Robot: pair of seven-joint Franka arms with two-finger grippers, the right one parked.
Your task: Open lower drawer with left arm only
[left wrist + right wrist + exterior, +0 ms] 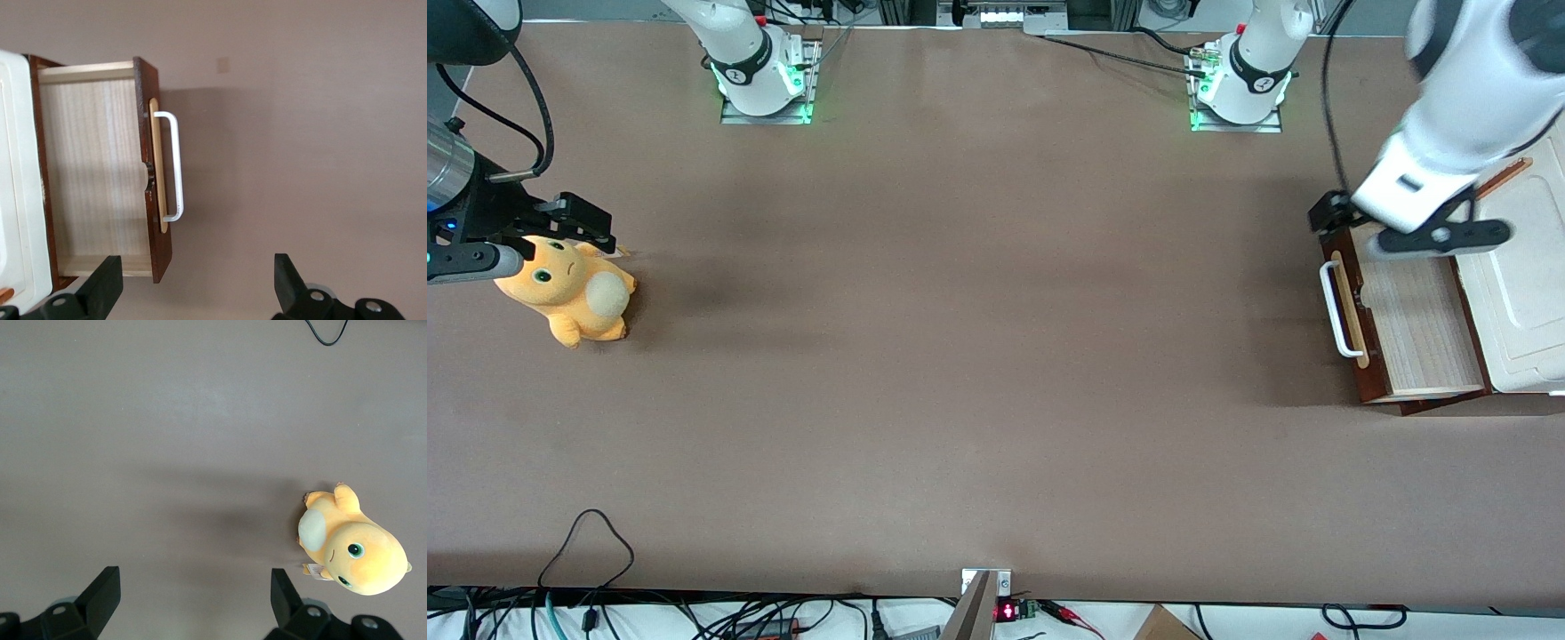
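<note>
Drawer [1414, 324] first, since it lies nearest the front camera of the task's things: it stands pulled well out of the cabinet [1525, 293] at the working arm's end of the table [960, 356], its pale wood-grain floor bare and its dark front facing the table's middle. The white handle [1336, 308] on that front is free, with nothing touching it. Just farther from the camera, the gripper [197, 293] hangs above the drawer's far corner with its fingers [107, 283] spread wide and nothing between them; the wrist view looks straight down past them onto the handle [175, 167] and the open box. By the look of it the opening is done, or nearly so. The risk now is in leaving: a low sideways swing could catch a finger on the drawer's front or wall and nudge it shut or skew the cabinet. Far toward the parked arm's end lies a plush toy [569, 289], well apart.
</note>
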